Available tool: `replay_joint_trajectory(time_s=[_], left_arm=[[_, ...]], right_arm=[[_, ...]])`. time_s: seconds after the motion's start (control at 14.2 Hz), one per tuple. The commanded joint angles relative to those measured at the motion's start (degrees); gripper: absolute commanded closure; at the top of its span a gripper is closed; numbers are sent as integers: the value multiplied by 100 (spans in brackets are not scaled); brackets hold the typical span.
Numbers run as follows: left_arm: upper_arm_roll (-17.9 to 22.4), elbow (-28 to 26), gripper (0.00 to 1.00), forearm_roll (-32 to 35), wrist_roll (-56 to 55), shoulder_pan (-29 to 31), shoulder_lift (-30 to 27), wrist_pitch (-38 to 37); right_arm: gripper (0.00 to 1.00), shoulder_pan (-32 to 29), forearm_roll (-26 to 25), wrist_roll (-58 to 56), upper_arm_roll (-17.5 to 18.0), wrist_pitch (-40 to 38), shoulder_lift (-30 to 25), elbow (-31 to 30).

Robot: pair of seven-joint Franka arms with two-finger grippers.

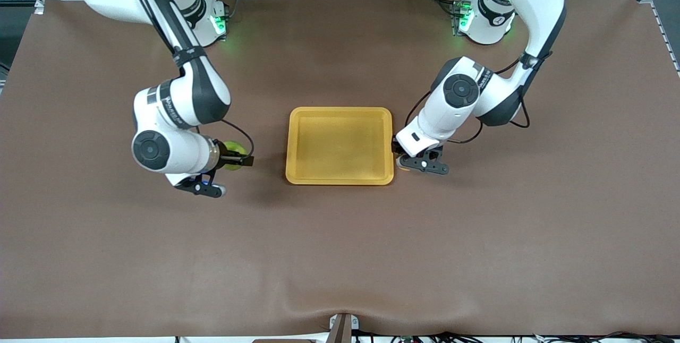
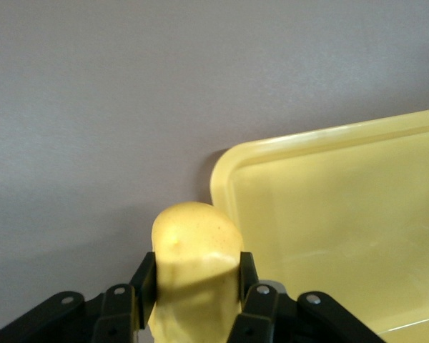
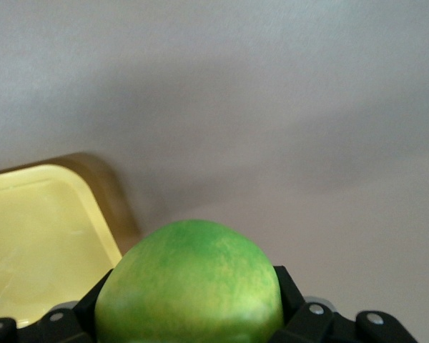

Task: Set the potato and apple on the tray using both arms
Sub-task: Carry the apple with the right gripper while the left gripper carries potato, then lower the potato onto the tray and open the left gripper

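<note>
Right now both claws are gripping their produce beside the tray (image 1: pixel 340 145), which is lying flat on the brown bench (image 1: pixel 340 258) between them. The left claw (image 1: pixel 399 162) is sitting closed on the potato (image 2: pixel 194 257), its two black fingers (image 2: pixel 144 280) pinching the yellow, lumpy piece from either side. It is holding the potato just beside the tray's corner at the left arm's end, outside the rim; the potato is lifted off the bench. The right claw (image 1: pixel 237 158) is clamping the green apple (image 3: pixel 189 282) in the same way, fingers pressing on both flanks, over bare bench toward the right arm's end, a short gap away from the tray's edge. The tray is holding nothing.
</note>
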Motion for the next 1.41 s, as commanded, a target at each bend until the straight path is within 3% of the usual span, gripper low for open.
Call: replay_joint_trajectory(time_s=[0.0,0.28,0.7,1.2,1.34], left_arm=[[25,211,86,86,-389,-215,166,-101],[51,377,86,95,-996,-514,350,-101],[95,457,84,103,-1471,-778,605,-101],[96,677,81,551,-1902,-813,930,-101],[96,685,75,596,-1920,-813,1009,-101]], right_arm=[[100,71,-44,246,120,49,-458,-387],[100,80,-44,553,331,13,-529,-440],[100,264,-44,833,376,92,-511,-555],[100,616,-35,1431,411,786,-371,-704],[100,721,-35,1555,411,1014,-327,-774]])
